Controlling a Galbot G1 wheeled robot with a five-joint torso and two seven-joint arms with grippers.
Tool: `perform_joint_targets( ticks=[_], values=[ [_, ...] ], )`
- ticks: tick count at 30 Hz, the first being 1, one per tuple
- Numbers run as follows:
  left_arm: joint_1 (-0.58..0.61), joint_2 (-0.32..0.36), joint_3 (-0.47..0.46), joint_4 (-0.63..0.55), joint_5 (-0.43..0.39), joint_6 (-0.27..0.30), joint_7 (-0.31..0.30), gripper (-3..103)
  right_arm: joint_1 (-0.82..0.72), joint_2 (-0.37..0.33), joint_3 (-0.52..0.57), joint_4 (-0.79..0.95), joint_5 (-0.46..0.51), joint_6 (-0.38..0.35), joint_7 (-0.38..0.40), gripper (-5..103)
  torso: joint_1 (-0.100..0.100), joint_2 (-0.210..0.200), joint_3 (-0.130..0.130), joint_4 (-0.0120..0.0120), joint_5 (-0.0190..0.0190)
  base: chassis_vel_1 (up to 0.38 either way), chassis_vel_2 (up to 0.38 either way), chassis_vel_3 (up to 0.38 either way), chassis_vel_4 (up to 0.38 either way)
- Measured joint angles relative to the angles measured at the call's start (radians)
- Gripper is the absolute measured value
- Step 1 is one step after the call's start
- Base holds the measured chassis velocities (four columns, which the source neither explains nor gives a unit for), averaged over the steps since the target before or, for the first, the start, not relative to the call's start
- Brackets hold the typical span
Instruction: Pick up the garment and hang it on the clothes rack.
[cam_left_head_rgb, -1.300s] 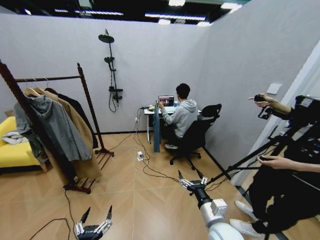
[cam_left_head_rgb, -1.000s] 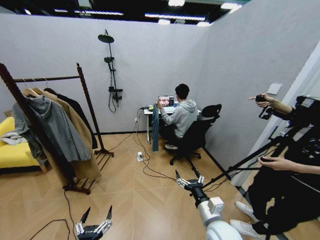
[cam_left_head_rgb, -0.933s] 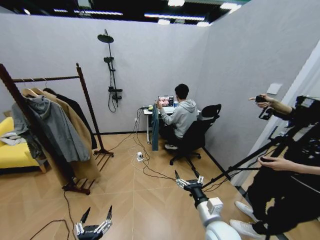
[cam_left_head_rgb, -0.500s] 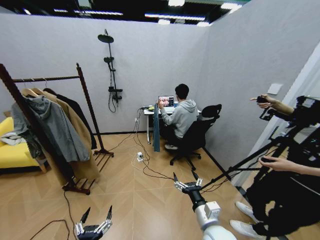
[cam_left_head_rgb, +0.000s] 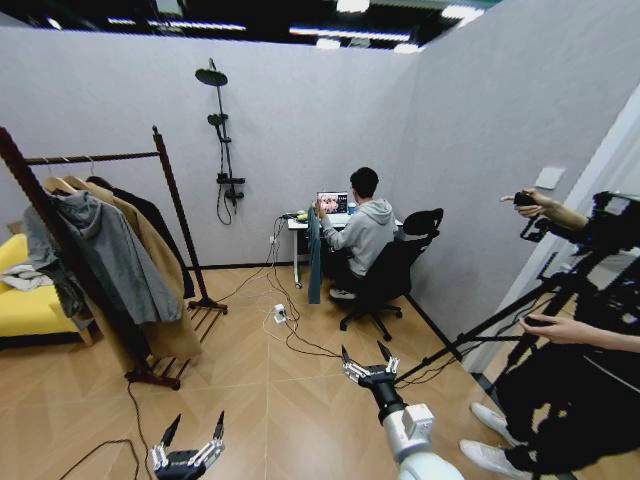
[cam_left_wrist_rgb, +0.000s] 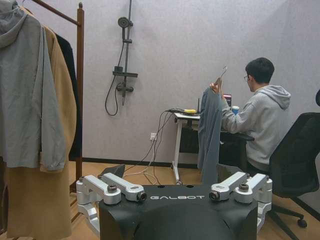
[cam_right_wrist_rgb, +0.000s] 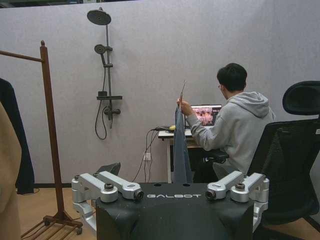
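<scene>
The garment (cam_left_head_rgb: 314, 256), a dark teal-blue shirt on a wooden hanger, hangs beside the desk at the back of the room. The seated person's hand holds its hanger up, as the left wrist view (cam_left_wrist_rgb: 210, 134) and right wrist view (cam_right_wrist_rgb: 181, 146) also show. The clothes rack (cam_left_head_rgb: 176, 218), dark reddish-brown wood, stands at the left, its post also seen from the left wrist (cam_left_wrist_rgb: 80, 75) and the right wrist (cam_right_wrist_rgb: 50, 130). My left gripper (cam_left_head_rgb: 187, 441) sits low at the bottom edge, open and empty. Farther forward over the floor, my right gripper (cam_left_head_rgb: 362, 361) is open, well short of the garment.
A grey hooded jacket (cam_left_head_rgb: 112, 250), a tan coat (cam_left_head_rgb: 160, 290) and a dark coat hang on the rack. Cables (cam_left_head_rgb: 290, 330) trail across the floor. An office chair (cam_left_head_rgb: 385, 280) stands by the desk, a yellow sofa (cam_left_head_rgb: 25, 305) at far left, a tripod (cam_left_head_rgb: 500, 320) with a person at right.
My right arm has shifted a little to the left in the head view. The left gripper, the rack and the garment stay where they were.
</scene>
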Motion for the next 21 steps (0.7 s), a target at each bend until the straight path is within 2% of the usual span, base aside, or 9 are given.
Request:
perform_joint_targets(
  ticks=[21],
  values=[
    [0.000, 0.000, 0.000, 0.000, 0.000, 0.000, 0.000, 100, 0.005, -0.012, -0.007, -0.002, 0.001, -0.002, -0.001, 100, 0.000, 0.000, 0.000, -0.0001, 0.0001, 0.000, 0.000, 0.000, 0.000]
  ],
)
